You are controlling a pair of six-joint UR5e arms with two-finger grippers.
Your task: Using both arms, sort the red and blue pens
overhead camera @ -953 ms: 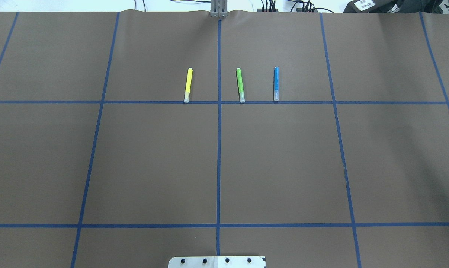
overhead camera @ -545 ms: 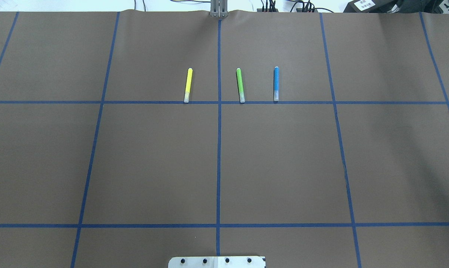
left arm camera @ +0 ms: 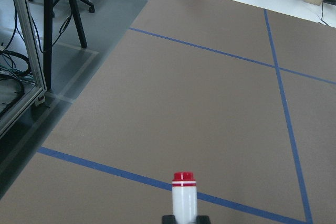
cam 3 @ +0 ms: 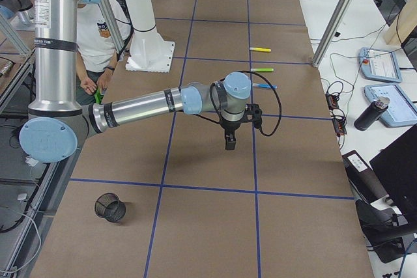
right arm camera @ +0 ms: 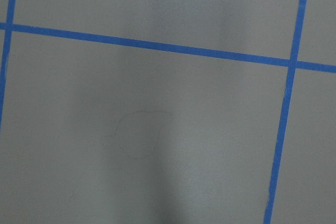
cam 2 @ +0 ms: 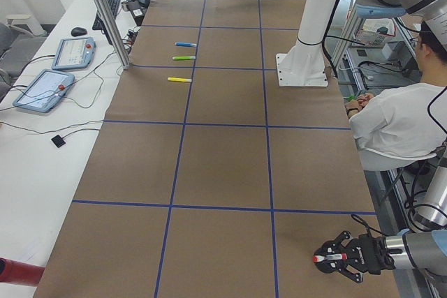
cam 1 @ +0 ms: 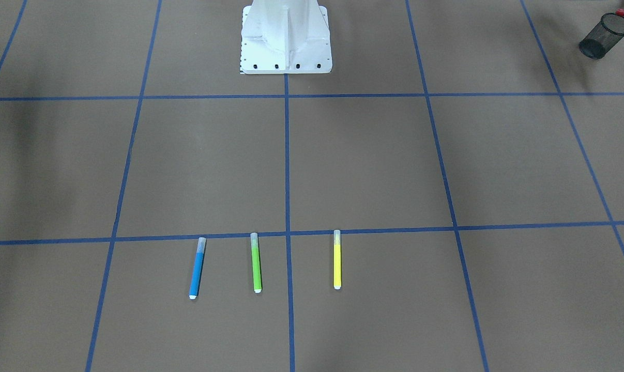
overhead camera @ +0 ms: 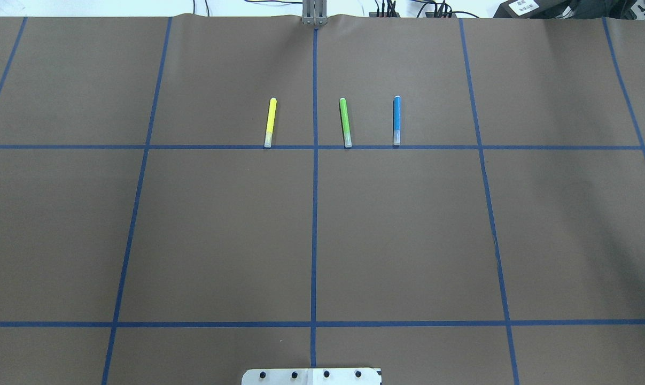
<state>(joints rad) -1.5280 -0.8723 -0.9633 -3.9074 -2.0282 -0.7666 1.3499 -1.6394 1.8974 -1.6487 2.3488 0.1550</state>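
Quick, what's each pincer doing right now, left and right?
Left pincer: closed, holding the red pen.
Right pincer: holding nothing; whether it is open or closed cannot be told.

Finding: no text, number or brand is legible in any view. Print is present in two places but too small to read:

- A white label point(overhead camera: 524, 5) on a black box point(overhead camera: 545, 7), upper right of the overhead view.
- A label strip point(cam 3: 43, 11) on the upright tube of the right arm point(cam 3: 140, 105), upper left of the right-side view.

The red-capped pen point(left arm camera: 184, 199), clamped in the left gripper point(cam 2: 334, 258), shows only plain white barrel.
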